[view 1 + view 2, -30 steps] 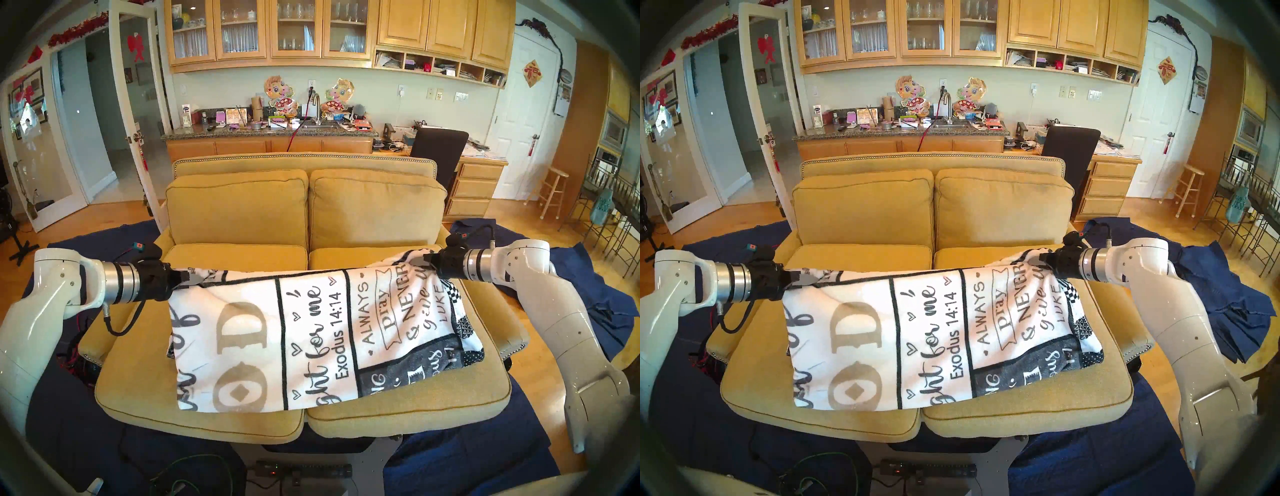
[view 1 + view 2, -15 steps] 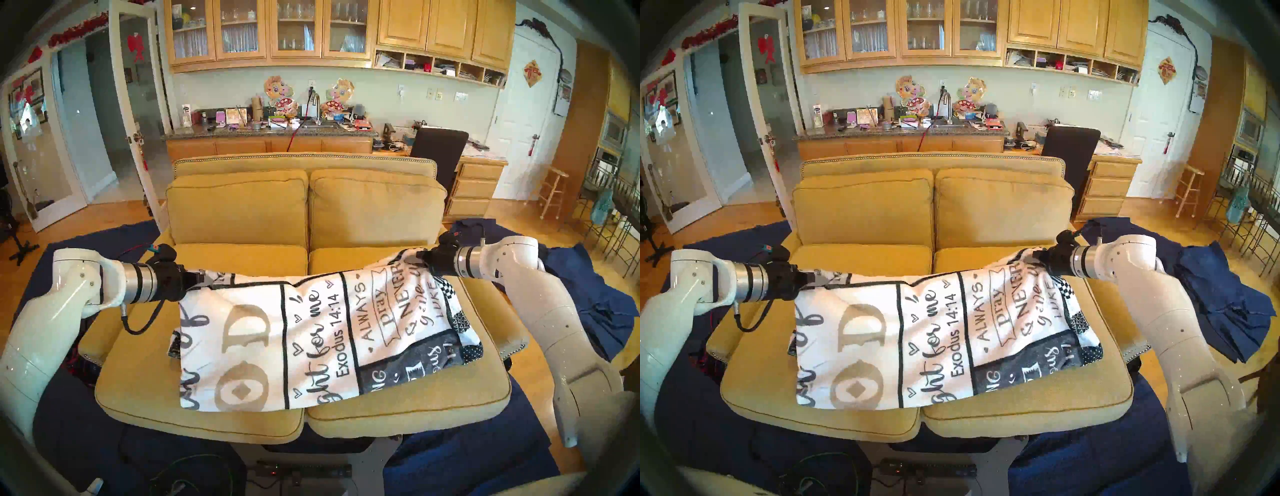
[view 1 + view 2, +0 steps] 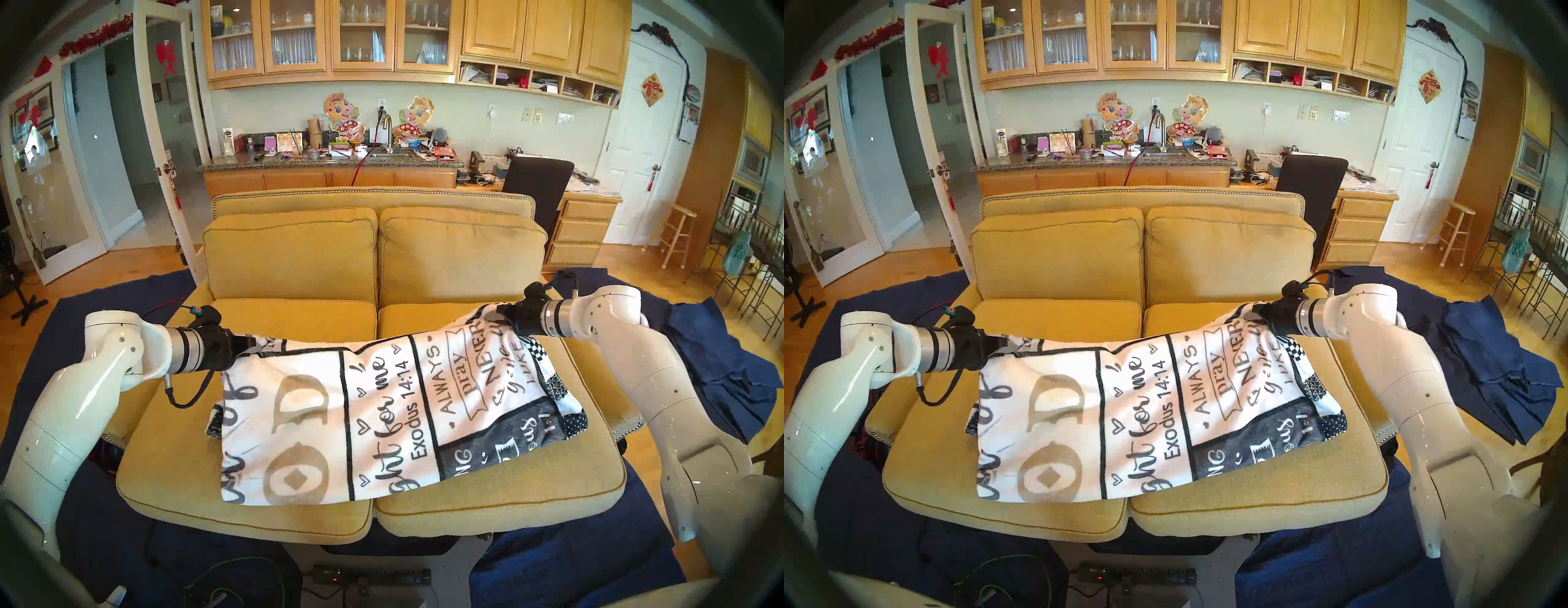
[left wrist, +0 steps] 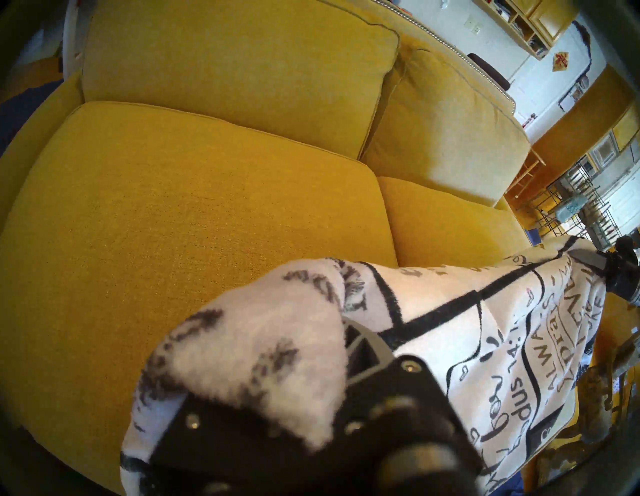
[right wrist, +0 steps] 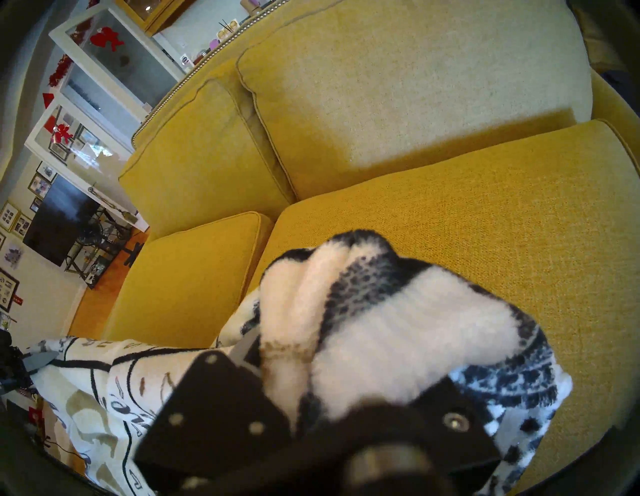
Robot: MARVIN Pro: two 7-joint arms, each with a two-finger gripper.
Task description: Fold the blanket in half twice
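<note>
Two corners are in my grip at once: the left end effector is clenched on one upper corner of the blanket and the right end effector is clenched on the other. Both wrist views confirm it, with fleece bunched over the left end effector's fingers and a thick wad of checked border pinched in the right one.

I hold the far edge raised between the arms so that the cloth hangs in a shallow sag above the seat. The near part of the blanket lies on the front of the sofa, across both seat cushions, reaching close to their front edge. That resting part acts as an anchor, I judge, so the lifted edge can be carried over it without dragging the whole piece along.

A second layer peeks out beneath the left side of the blanket, so I take it to be doubled once already; this reads as the second fold in progress. The right corner sits lower and farther back than the left, which skews the top edge; I would level the two before laying it down. Navy cloths lie on either side of the sofa, beneath the arms.
</note>
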